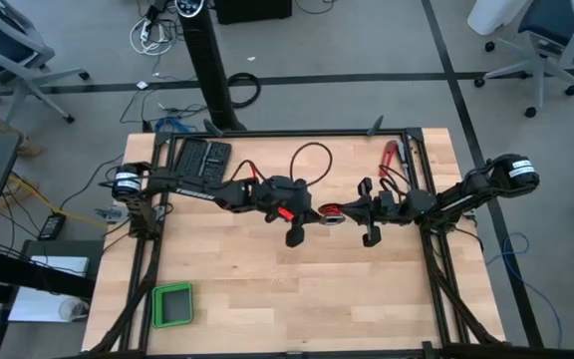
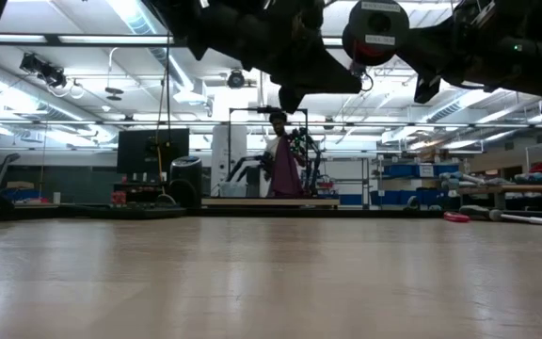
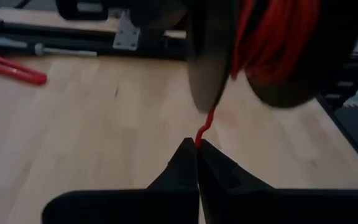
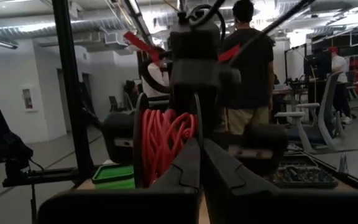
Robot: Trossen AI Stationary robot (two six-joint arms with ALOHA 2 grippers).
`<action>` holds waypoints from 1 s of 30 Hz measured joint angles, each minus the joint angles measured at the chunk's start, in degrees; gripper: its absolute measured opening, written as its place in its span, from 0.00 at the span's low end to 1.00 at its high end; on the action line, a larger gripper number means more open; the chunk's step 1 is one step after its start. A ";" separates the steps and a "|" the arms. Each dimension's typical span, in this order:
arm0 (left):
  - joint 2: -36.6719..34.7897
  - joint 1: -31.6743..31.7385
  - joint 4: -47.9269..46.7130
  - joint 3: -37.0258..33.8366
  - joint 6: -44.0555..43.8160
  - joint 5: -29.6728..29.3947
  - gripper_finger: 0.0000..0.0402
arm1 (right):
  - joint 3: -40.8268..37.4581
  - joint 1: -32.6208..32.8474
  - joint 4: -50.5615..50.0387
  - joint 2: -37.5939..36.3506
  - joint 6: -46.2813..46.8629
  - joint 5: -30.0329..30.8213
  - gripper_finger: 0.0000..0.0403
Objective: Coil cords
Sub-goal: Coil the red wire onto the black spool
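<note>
Red cord (image 3: 205, 127) is pinched in the closed left hand (image 3: 197, 149), running to a spool (image 4: 160, 146) gripped by the right hand (image 4: 201, 155) above the bench (image 1: 297, 289).

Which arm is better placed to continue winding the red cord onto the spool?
Probably the left: its pincer is shut on the red cord just below the spool, which the right pincer holds.

A bare, pale wooden tabletop (image 2: 252, 282) is seen at grazing level across the lower half. Dark robot arm segments (image 2: 280, 42) are silhouetted along the upper edge, with a round black spool (image 2: 374, 33) bearing a white label between them. Beyond, a standing person (image 2: 283, 165), a dark monitor (image 2: 152, 151) and blue storage bins (image 2: 405, 171) are visible.
</note>
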 joint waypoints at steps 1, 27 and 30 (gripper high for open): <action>0.00 -0.04 0.72 0.00 0.07 -0.04 0.00 | 0.00 0.00 -0.06 0.00 -0.02 0.00 0.00; 3.87 -1.92 12.09 -0.04 -5.83 -6.24 0.00 | 0.15 2.38 -3.97 -0.02 -2.01 12.35 0.00; 3.87 -1.99 12.10 -0.04 -6.11 -6.45 0.01 | 0.15 2.68 -3.91 -0.02 -2.10 12.34 0.00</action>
